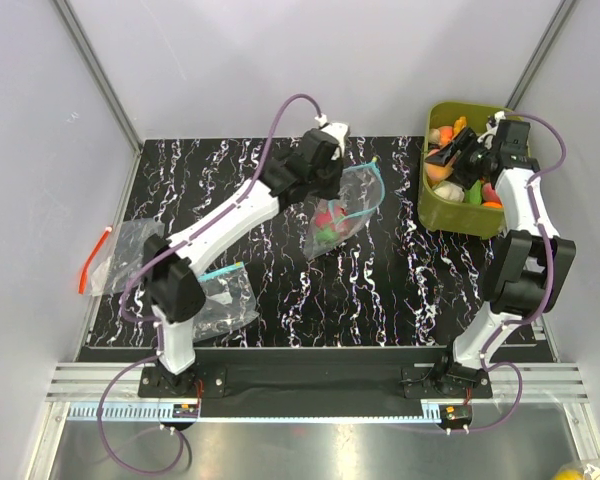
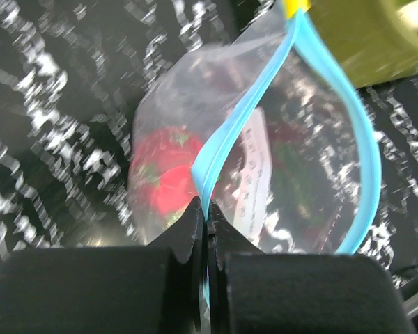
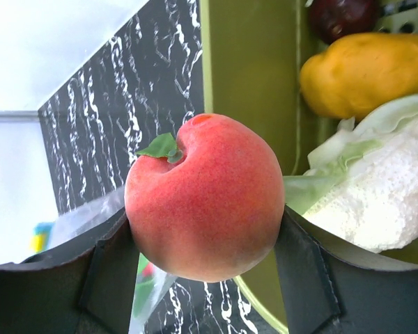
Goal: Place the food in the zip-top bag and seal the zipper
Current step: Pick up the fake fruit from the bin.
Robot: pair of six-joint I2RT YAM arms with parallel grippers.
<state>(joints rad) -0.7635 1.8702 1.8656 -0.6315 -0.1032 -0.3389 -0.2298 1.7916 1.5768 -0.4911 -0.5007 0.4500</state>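
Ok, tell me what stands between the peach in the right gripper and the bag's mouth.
Only the olive tub's wall, right beside the peach in the right gripper. Past it nothing visible blocks the zip-top bag, its mouth gaping while the left gripper pinches the zipper.

Two-arm set. Left arm point(image 1: 230, 215), right arm point(image 1: 517, 200): white tubular links, black joint housings, black wrist blocks. Purple cable point(image 1: 276, 125) looped along each, trailing from black base plates point(image 1: 180, 381) at 6 o'clock. Left gripper point(image 2: 206, 209): matte black wedge fingers. Right gripper point(image 3: 205, 221): matte black fingers, broad, smooth-faced.
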